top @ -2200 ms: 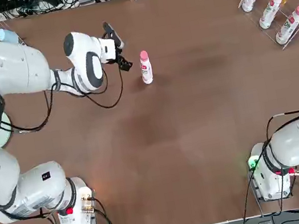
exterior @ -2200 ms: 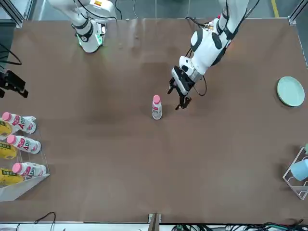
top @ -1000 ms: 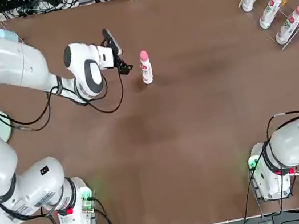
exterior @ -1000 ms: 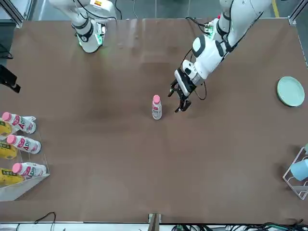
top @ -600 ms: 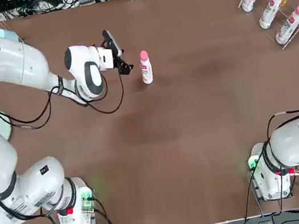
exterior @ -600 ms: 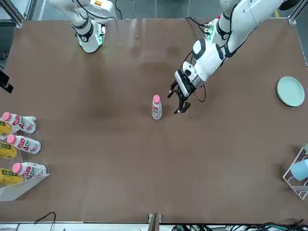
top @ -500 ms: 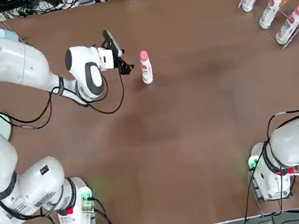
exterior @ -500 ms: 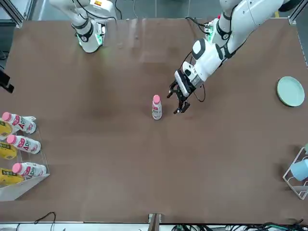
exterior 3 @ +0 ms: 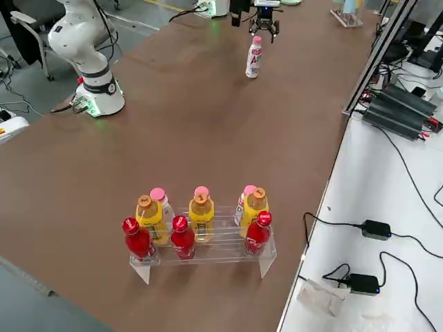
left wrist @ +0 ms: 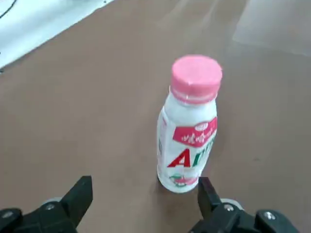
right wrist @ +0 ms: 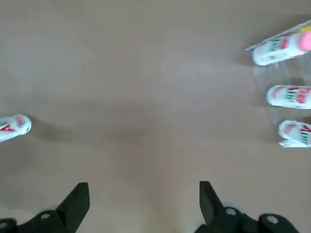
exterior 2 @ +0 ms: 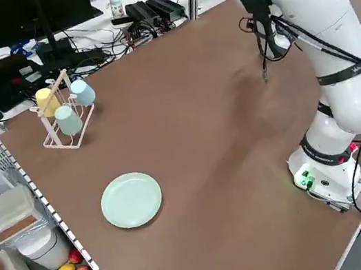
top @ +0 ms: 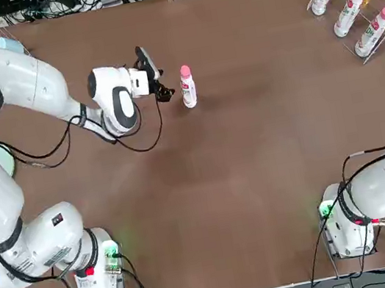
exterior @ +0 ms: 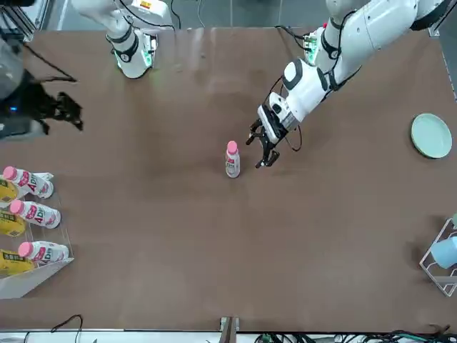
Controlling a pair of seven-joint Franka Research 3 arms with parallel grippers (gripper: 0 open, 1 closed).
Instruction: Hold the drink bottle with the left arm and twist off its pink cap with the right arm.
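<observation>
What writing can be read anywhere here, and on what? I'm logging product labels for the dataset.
"A", a large red letter, with further letters cut off round the curve: on the small white plastic drink bottle with the pink cap.
White characters on that bottle's red label band: too small to read.
Labels on the bottles in the clear rack: too small to read.

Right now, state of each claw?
Left claw: open, empty, just short of the drink bottle, not touching it.
Right claw: open, empty, up over bare table far from the bottle.
</observation>
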